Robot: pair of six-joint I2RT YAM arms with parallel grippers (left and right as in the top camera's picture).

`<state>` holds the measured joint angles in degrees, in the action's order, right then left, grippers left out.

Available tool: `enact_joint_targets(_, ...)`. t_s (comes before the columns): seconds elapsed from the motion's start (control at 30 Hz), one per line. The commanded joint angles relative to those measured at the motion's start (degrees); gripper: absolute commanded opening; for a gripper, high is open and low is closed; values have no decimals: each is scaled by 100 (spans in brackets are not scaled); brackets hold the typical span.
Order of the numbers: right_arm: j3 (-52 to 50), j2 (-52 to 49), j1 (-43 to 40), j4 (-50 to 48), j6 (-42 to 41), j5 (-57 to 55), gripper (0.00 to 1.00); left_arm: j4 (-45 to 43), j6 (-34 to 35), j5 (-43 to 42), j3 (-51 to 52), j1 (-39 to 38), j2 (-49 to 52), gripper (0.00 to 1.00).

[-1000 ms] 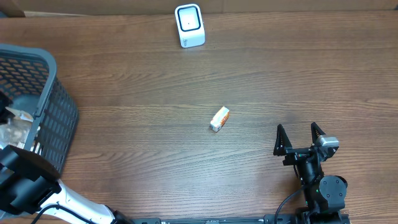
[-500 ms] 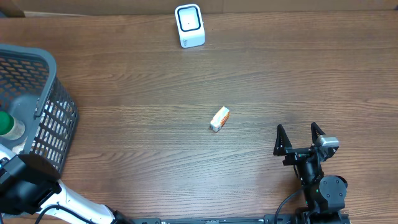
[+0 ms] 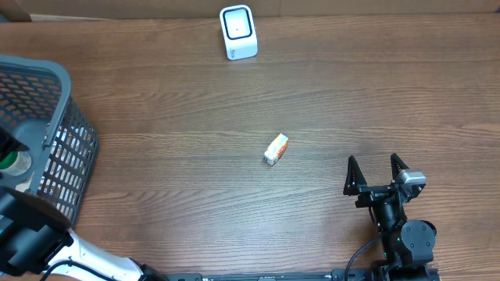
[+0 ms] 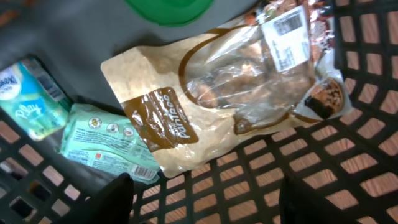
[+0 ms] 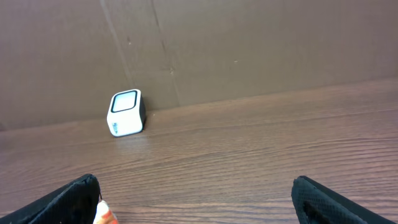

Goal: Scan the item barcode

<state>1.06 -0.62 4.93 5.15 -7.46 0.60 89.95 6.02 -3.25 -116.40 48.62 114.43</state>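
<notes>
My left gripper (image 4: 205, 200) hangs open inside the dark mesh basket (image 3: 66, 148) at the table's left, nothing between its fingers. Below it lie a brown pouch (image 4: 217, 93) with a white barcode label (image 4: 285, 34), a green packet (image 4: 109, 140) and a tissue pack (image 4: 28, 102). A small orange-and-white box (image 3: 276, 149) lies mid-table; its corner (image 5: 104, 214) shows by my right gripper's left finger. The white scanner (image 3: 237, 32) stands at the far edge, and this scanner (image 5: 126, 112) also shows in the right wrist view. My right gripper (image 3: 376, 176) rests open at the near right, empty.
A green-lidded container (image 3: 9, 160) sits in the basket beside the pouch. A brown cardboard wall (image 5: 249, 43) runs behind the scanner. The left arm's body (image 3: 35, 230) stands at the near left corner.
The left jaws have gone from shut to open over the basket, and the pouch seen high in the basket a second ago now lies on its floor. The right arm has not moved.
</notes>
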Motion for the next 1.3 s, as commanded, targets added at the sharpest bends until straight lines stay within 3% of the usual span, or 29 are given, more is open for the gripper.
enact_joint_targets(0.0,-59,46,31,-31,2,-48,100,-96,-286,-496,251,452,-142,59)
enact_joint_targets(0.23,-59,46,31,-31,2,-48,100,-616,-890,-1690,1023,761,-142,59)
enact_joint_targets(0.4,-59,46,31,-31,2,-46,100,-1255,-905,-1711,1768,761,-142,59)
enact_joint_targets(0.7,-59,46,31,-31,2,-48,100,-2323,-511,-1121,2739,772,-142,70)
enact_joint_targets(1.07,-59,46,31,-31,2,-48,100,-2470,168,-92,2968,726,-140,70)
enact_joint_targets(1.27,-59,46,31,-31,2,-46,100,-2868,195,-63,3180,686,-140,70)
